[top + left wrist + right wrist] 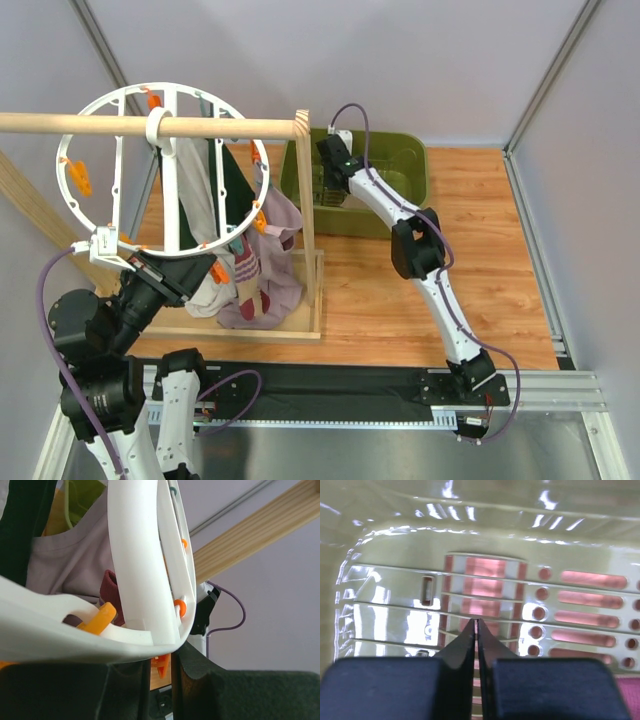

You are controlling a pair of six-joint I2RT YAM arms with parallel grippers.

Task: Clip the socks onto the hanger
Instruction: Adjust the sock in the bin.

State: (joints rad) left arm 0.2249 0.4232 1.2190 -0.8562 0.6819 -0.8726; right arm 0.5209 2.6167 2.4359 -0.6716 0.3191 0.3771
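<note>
Pale lilac-grey walls (400, 60) closed the space from 9 through 12 to 3 o'clock, joined by grey metal corner strips (552, 75) near 11 and 1 o'clock. Below them lay a warm wood-grain board (480, 260). A wooden frame (309, 230) stood at 10 o'clock, its round rod (80, 123) running crosswise near the top. An olive-green slotted plastic basket (405, 160) sat at 12 o'clock against the far wall; in the right wrist view its glossy inside carried bright white glare. At 6 o'clock were a black mat (330, 385) and a ribbed aluminium rail (560, 385).
</note>
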